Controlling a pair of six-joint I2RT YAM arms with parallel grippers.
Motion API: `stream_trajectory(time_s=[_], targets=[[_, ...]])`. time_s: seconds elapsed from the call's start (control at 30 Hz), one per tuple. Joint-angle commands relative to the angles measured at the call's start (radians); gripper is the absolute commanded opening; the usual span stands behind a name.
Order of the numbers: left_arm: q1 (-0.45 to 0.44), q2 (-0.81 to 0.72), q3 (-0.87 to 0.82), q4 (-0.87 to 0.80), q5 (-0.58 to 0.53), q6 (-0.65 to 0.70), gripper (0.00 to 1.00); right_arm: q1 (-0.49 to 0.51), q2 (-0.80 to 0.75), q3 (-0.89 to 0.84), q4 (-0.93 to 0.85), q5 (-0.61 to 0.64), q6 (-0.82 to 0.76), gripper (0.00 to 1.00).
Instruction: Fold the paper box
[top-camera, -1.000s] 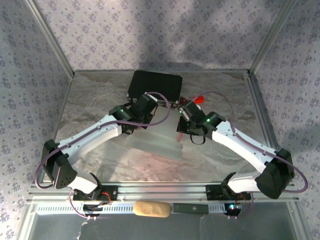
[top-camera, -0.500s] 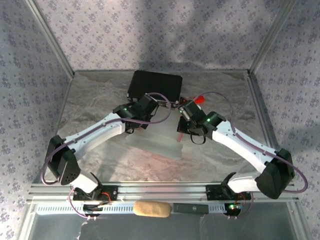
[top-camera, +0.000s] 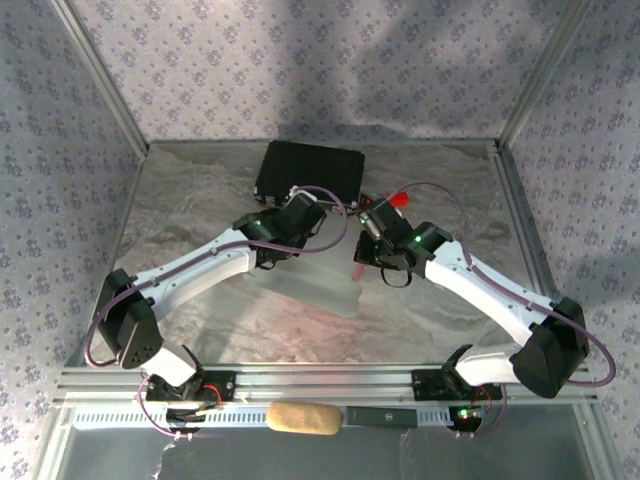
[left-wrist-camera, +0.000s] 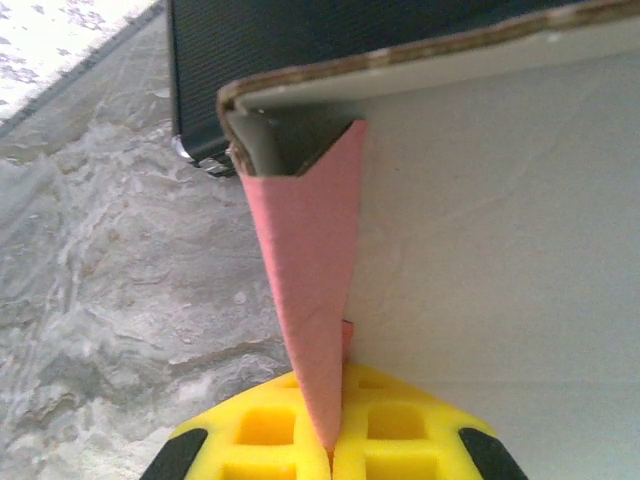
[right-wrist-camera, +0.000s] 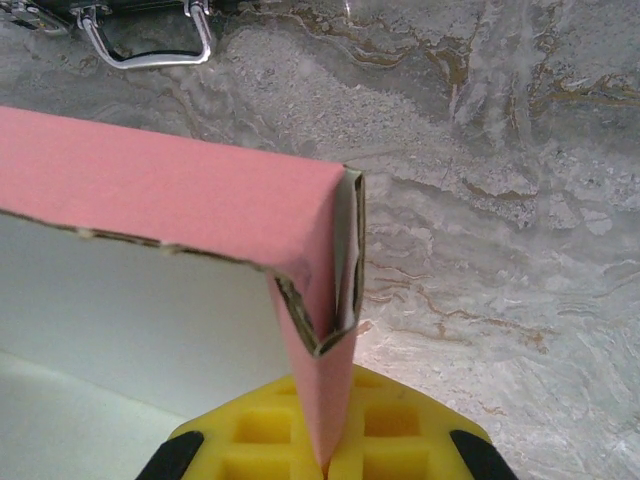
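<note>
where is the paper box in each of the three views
Top external: paper box mid-picture, just below the black hard case.
Left wrist: pale inside across the right and top, pink flap down the centre.
Right wrist: pink outer wall across the left, its corner at centre.
Shared landmark: the case, top left in the left wrist view; its metal latch top left in the right wrist view.

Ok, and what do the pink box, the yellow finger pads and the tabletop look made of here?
The paper box: thin card, matte pink outside and pale inside; its ragged cut edge shows brownish fibre. The pads: yellow, probably moulded plastic or rubber, with a waffle grid of recesses. The table: grey marble-look veining, possibly a printed surface rather than stone.
</note>
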Motion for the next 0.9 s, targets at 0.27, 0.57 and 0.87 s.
stream_trajectory(time_s=[0.27,0.57,0.87], targets=[[-0.094,0.086,0.074,-0.217,-0.364,-0.253,0.0,-0.004,-0.007,0.021,-0.017,-0.014,-0.011,0.0],[-0.132,0.043,0.164,-0.281,-0.276,-0.329,0.61,-0.02,-0.017,-0.029,0.011,-0.005,0.031,0.0],[-0.213,-0.09,0.218,-0.283,-0.151,-0.441,0.71,-0.053,0.0,-0.07,0.078,-0.033,0.087,0.0]])
